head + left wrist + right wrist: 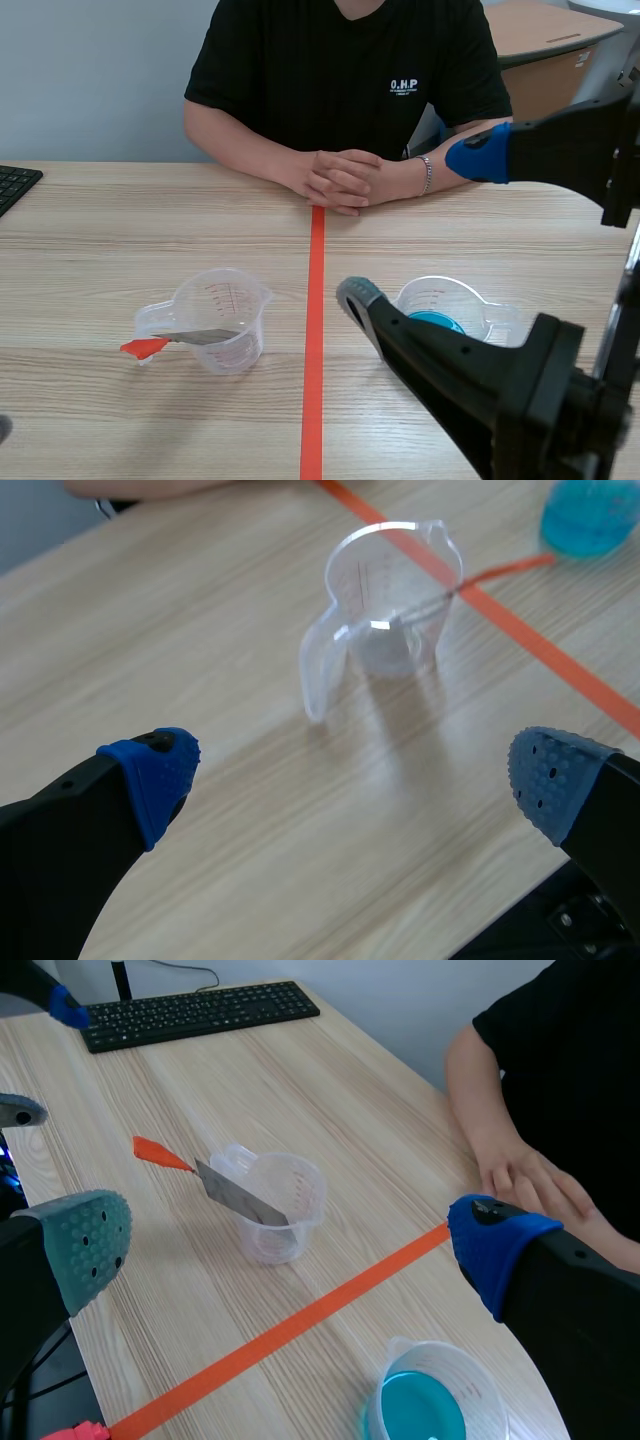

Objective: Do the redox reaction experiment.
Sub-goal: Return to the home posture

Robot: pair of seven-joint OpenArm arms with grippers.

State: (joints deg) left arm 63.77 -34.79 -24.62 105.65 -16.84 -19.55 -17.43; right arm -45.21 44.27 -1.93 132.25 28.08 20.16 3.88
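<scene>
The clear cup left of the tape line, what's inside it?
A grey metal strip with an orange end slants into the clear cup, orange end outside the rim. No liquid shows. Where its tip rests is unclear.

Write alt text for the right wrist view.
A clear measuring cup holds a metal strip with an orange-red handle leaning over its rim. A second cup across the tape line holds blue liquid; a person's hands rest on the table.

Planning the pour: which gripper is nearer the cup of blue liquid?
Right. The right gripper hovers just above the cup of blue liquid; the left gripper sits far off, short of the other cup.
</scene>
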